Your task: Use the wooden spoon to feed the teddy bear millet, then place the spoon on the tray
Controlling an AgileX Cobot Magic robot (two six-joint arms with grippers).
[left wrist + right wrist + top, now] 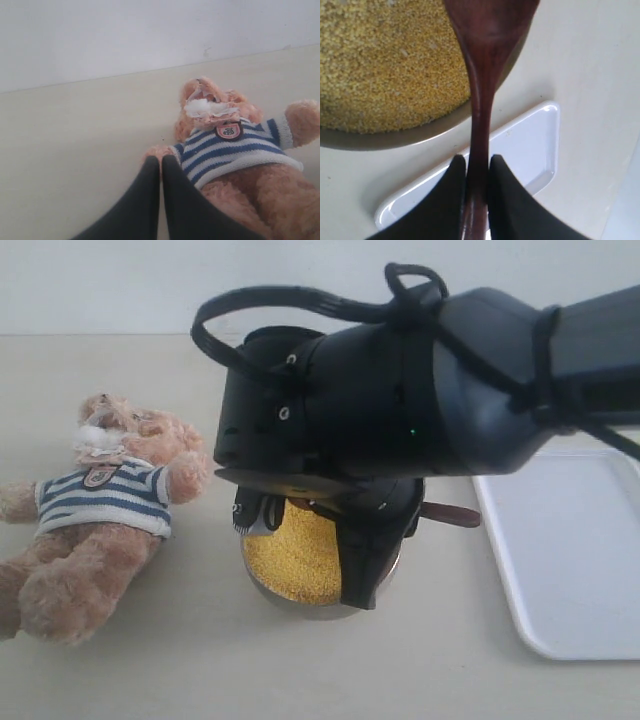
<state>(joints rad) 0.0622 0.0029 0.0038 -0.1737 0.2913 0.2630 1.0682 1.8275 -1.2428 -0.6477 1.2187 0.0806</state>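
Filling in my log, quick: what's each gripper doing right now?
Left gripper: closed, holding nothing.
Right gripper: closed on the wooden spoon by its handle.

Right arm (420,390) comes in from the right edge and fills the middle of the shot, cables looped over it. Its black end hangs over the metal bowl (300,608) and covers the far and right parts. Millet (290,555) shows golden on the left half. Wooden spoon (452,513) – only a dark-brown stub of handle pokes out from under the arm, pointing toward the tray (570,570). Tray is white, on the right, cut by the frame edge, near the bowl but apart. Teddy bear (100,500) lies on its back at the left of the table (150,670) – head to the far side, clear of the bowl.
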